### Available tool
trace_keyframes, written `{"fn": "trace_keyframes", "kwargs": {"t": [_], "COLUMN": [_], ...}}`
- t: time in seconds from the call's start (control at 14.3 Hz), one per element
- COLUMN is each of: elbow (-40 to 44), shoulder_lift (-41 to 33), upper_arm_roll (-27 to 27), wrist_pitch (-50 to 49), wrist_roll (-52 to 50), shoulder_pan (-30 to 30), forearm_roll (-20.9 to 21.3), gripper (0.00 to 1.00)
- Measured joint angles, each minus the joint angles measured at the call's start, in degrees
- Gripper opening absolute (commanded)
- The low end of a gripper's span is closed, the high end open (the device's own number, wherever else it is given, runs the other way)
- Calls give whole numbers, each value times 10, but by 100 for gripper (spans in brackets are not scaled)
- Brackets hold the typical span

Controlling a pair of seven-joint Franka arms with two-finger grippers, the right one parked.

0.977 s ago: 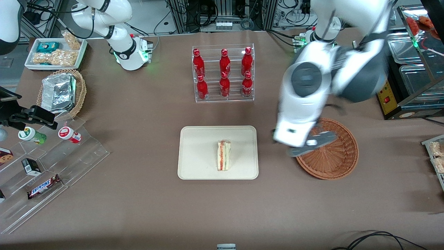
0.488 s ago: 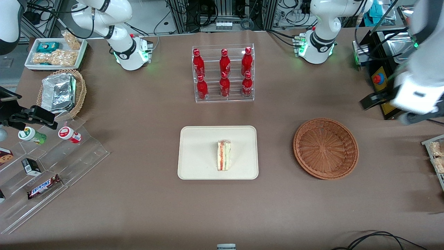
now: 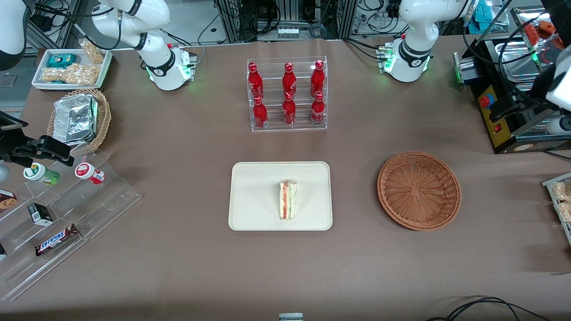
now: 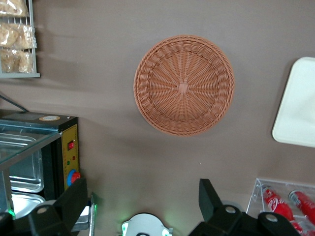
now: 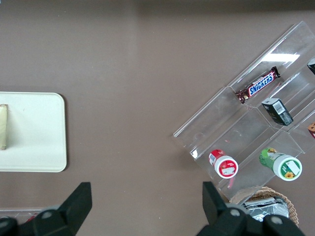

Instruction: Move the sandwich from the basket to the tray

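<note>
Sandwich (image 3: pixel 288 199): lying on the cream tray (image 3: pixel 254 196) at mid-table, toward the front edge. Wicker basket (image 3: pixel 419 190): sitting beside the tray, holding nothing. Gripper (image 4: pixel 140 206): hovering high near the working arm's table edge, fingers spread wide, gripping nothing, well apart from the sandwich.

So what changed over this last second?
The left arm's gripper, fingers open and holding nothing, swung away from above the round reddish-brown wicker basket to the working arm's end of the table. The wrapped triangular sandwich stayed on the cream rectangular tray; the basket stayed empty.
</note>
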Motion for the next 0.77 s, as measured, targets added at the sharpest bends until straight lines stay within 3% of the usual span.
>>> {"fn": "trace_keyframes", "kwargs": {"t": [0.28, 0.77], "elbow": [-13, -16], "shoulder_lift": [-5, -5], "upper_arm_roll": [0, 2], "wrist_pitch": [-43, 14], "wrist_roll": [17, 19], "shoulder_pan": [1, 2], "forearm_roll": [-14, -19], "gripper": [100, 100]}}
